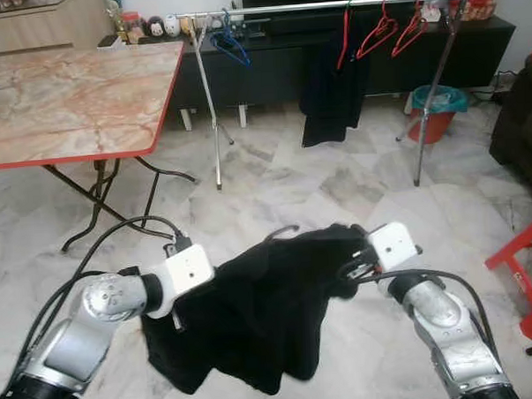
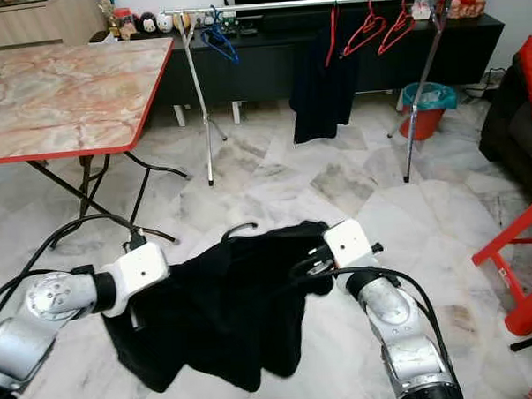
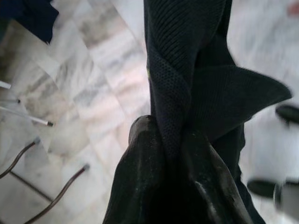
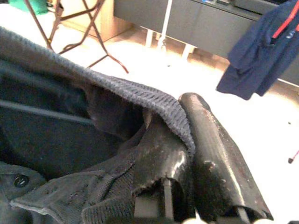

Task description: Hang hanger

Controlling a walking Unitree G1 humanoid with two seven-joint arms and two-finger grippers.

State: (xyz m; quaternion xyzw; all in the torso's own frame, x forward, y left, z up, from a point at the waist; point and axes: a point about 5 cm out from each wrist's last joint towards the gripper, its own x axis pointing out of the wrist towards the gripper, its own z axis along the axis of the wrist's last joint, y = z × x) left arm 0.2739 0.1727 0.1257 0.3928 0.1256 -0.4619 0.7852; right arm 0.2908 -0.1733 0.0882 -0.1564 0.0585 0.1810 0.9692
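Both tools — L, R — pinch black garment.

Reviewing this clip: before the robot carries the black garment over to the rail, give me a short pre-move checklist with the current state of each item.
1. Left gripper pinching the black garment: ok, cloth sits between the fingers.
2. Right gripper clamped on the garment's knitted edge: ok.
3. Garment off the floor: cannot tell; its lower hem hangs low between the arms.
4. Hanger seated inside the garment: cannot tell; a dark hook sticks up at its top edge.
5. Free space on the clothes rail: ok, a bare stretch between the blue hanger and the red hangers.
6. Path to the rail: ok, open floor ahead.
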